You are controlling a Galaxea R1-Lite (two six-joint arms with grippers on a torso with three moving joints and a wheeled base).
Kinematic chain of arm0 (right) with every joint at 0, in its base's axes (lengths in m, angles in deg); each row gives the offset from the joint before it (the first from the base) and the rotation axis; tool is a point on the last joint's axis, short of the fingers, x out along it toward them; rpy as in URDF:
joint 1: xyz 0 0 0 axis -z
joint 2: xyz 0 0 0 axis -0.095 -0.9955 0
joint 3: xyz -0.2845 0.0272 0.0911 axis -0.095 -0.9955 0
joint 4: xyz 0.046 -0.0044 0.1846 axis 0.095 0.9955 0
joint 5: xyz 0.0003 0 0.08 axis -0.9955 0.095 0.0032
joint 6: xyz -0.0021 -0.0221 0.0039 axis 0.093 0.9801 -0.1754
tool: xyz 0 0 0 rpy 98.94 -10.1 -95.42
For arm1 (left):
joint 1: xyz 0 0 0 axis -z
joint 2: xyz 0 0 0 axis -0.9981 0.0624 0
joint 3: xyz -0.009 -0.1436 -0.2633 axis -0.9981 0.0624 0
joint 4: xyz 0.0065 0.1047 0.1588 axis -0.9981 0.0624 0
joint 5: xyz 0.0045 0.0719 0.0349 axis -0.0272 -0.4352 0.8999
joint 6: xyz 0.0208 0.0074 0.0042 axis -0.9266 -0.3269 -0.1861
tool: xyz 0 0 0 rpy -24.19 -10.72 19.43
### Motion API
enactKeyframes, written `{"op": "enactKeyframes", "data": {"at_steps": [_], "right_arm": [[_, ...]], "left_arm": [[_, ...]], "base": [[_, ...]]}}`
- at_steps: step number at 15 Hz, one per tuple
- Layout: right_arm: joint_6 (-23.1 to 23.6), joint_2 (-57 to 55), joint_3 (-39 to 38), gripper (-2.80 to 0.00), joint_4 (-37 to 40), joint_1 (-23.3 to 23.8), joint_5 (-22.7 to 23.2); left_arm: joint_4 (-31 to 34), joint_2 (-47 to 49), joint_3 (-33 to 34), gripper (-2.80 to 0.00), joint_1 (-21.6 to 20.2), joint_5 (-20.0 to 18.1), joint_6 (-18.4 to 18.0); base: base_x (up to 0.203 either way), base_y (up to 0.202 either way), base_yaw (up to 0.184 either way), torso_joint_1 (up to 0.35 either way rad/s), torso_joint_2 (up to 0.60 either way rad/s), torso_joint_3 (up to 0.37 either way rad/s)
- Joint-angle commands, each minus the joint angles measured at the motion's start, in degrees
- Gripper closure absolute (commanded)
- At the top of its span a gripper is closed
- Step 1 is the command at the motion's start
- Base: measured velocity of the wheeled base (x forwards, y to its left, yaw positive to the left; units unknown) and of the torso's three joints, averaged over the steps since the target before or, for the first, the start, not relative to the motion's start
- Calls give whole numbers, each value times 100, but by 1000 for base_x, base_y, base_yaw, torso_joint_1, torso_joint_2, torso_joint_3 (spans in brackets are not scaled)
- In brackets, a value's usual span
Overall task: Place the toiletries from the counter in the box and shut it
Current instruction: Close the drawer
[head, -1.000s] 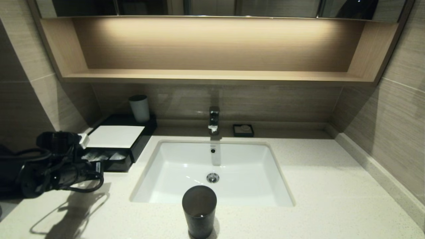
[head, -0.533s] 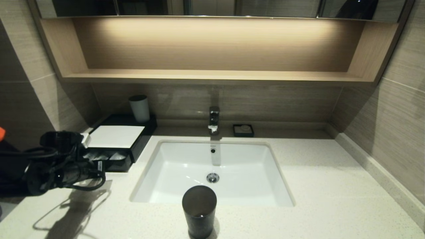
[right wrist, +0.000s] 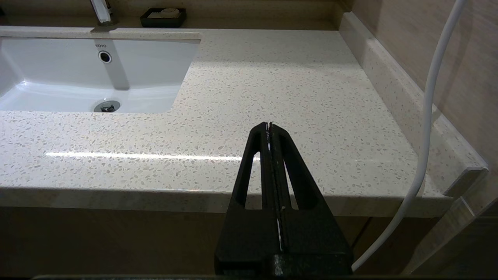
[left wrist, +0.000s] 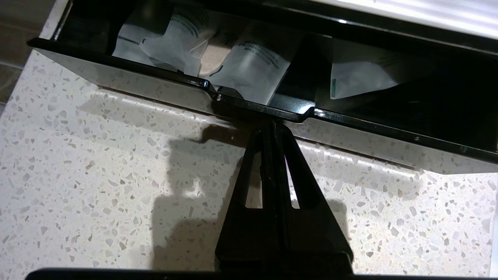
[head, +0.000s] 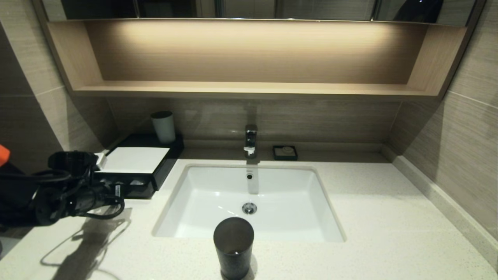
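Left hand point(left wrist: 272, 128) black, slotted wedge fingers point(left wrist: 249, 171); looped black cables, orange patch.

Warm strip light washes the back wall of the wooden shelf point(head: 249, 54); the side walls fall off dim. Left arm throws a hard dark shadow onto the near-left surface point(head: 350, 217). Glare streak on the near part of the surface in the right wrist view. Box point(left wrist: 350, 120) interior mostly black, rim highlights. Head view bows straight edges outward at its corners.
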Motion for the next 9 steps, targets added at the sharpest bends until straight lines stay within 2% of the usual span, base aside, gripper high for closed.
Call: {"op": "enactKeyframes", "data": {"at_steps": [1,9], "right_arm": [[2,0,-9,0,-4,-1,-1],[2,0,-9,0,-4,-1,-1]], "left_arm": [[-12,15,-85,0,-2,-5,2],[-15,48,-212,0,2,-5,10]], "base": [[0,0,0,0,0,0],[0,0,0,0,0,0]]}}
